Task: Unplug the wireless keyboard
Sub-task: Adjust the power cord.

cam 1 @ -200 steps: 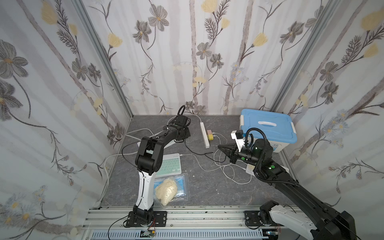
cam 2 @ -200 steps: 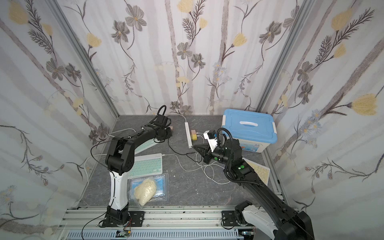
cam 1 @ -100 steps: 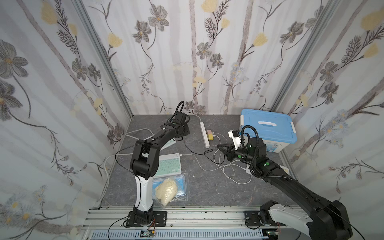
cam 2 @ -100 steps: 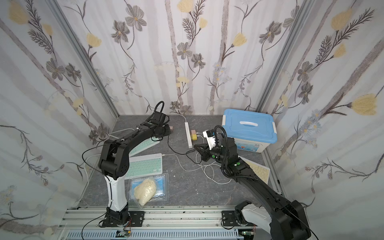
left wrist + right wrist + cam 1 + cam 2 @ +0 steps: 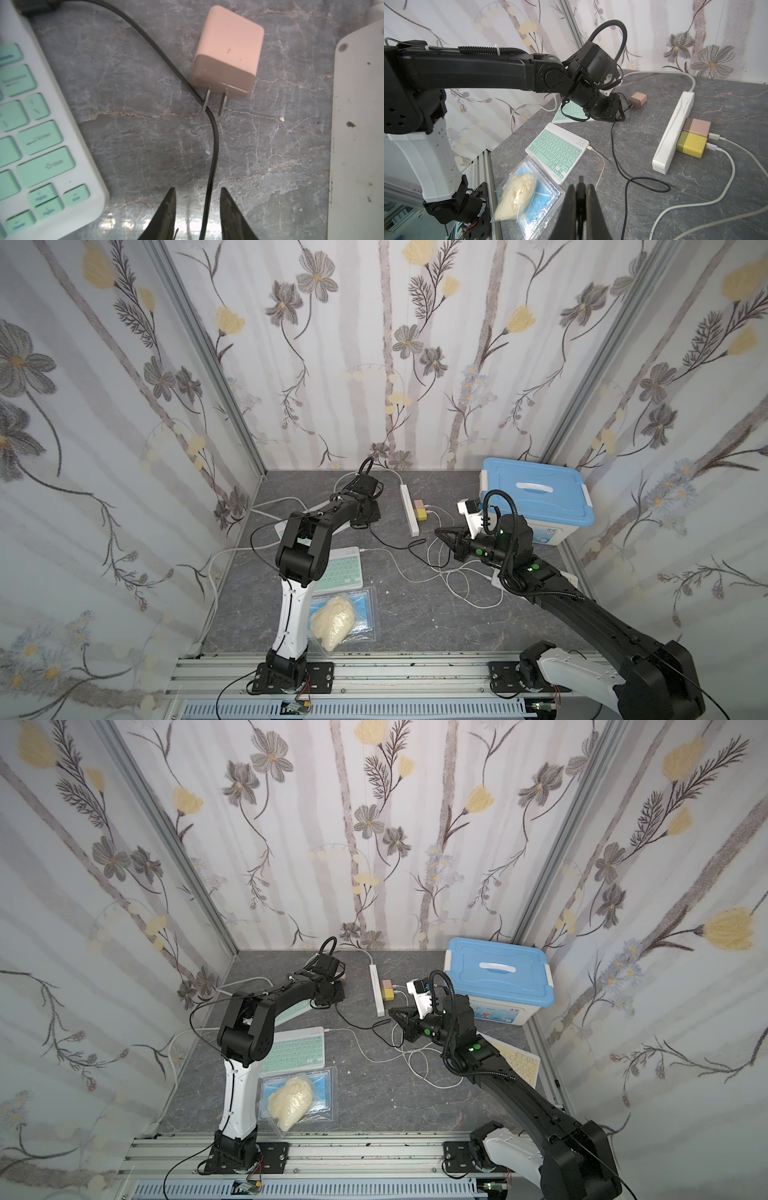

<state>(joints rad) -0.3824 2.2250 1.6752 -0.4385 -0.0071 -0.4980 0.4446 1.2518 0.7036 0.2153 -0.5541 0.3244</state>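
Bare grey desk (image 5: 135,93) lies open ahead of the left fingers (image 5: 169,209), hemmed by the wireless keyboard's (image 5: 41,135) white edge on one side and the power strip (image 5: 357,135) well off on the other. Those fingers stand partly apart and grip nothing; a black cable (image 5: 214,145) runs loose between them, past the bare prongs of a pink charger (image 5: 226,54) lying ahead, toward the keyboard's far corner. Right fingers (image 5: 591,207) are closed on the end of the black cable above the desk, with a second keyboard (image 5: 556,151) beyond their tips; the wireless keyboard, just beside the left fingers, is white with mint keys.
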